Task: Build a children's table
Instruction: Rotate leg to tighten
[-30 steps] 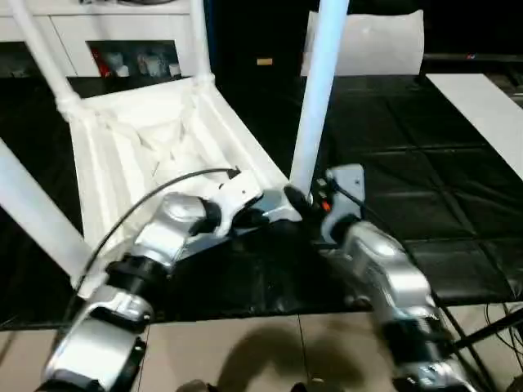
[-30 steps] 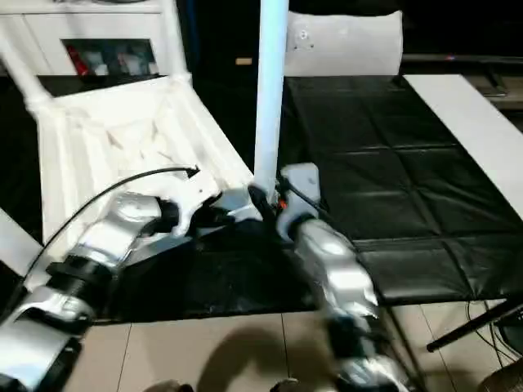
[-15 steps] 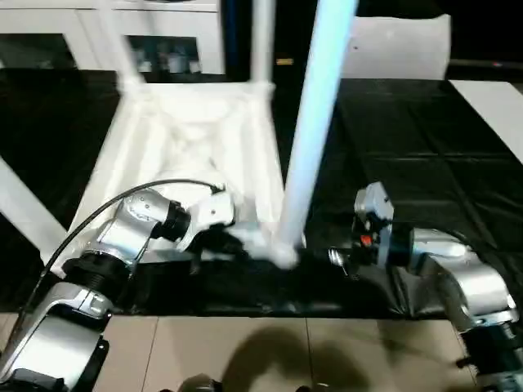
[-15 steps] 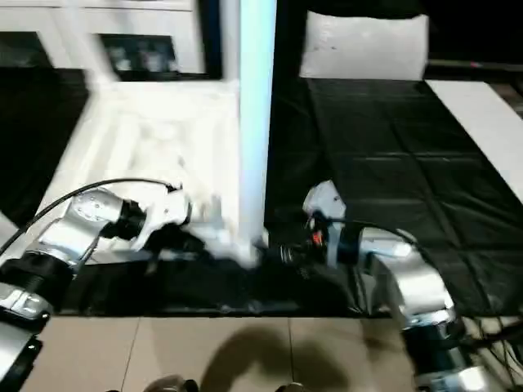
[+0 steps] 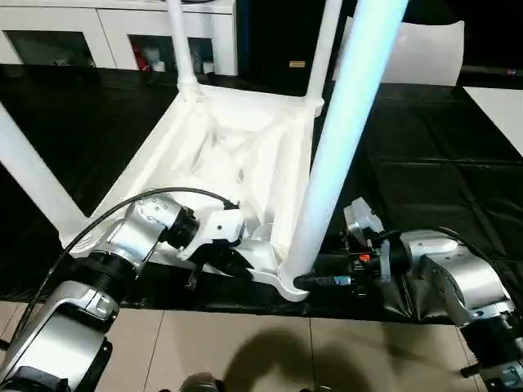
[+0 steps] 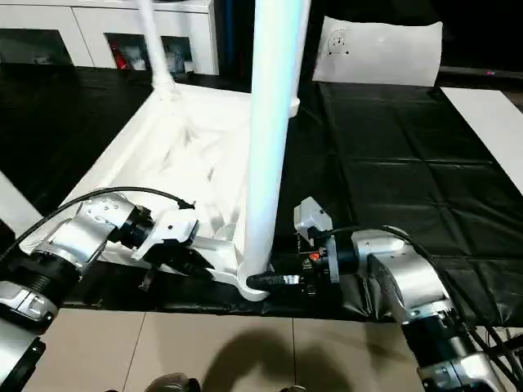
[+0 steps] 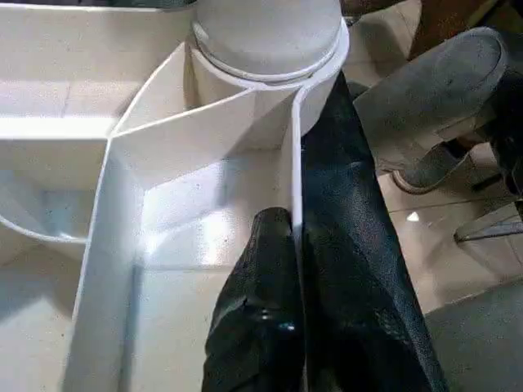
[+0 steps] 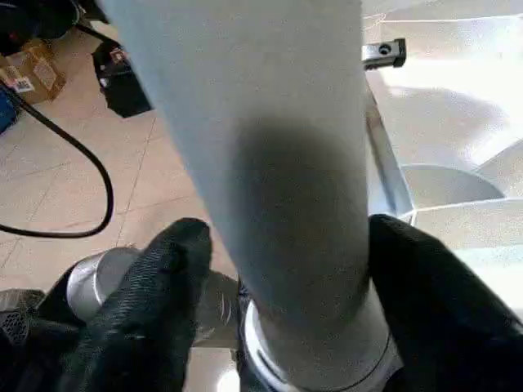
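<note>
no legible text, labels (or numbers) anywhere

Four upright legs (image 5: 339, 147) fence the tabletop (image 5: 237, 155), leaving its ribbed middle open from above.

Black mat (image 5: 425, 163) over beige tiled floor (image 5: 245, 351); white cabinets (image 5: 82, 33) behind.

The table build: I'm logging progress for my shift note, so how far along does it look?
All four legs stand in the upturned tabletop. The right claw is closed around the base of the nearest leg at its corner socket, while the left claw pinches the rim beside it. Probably left: seating that leg and turning the table upright.
</note>
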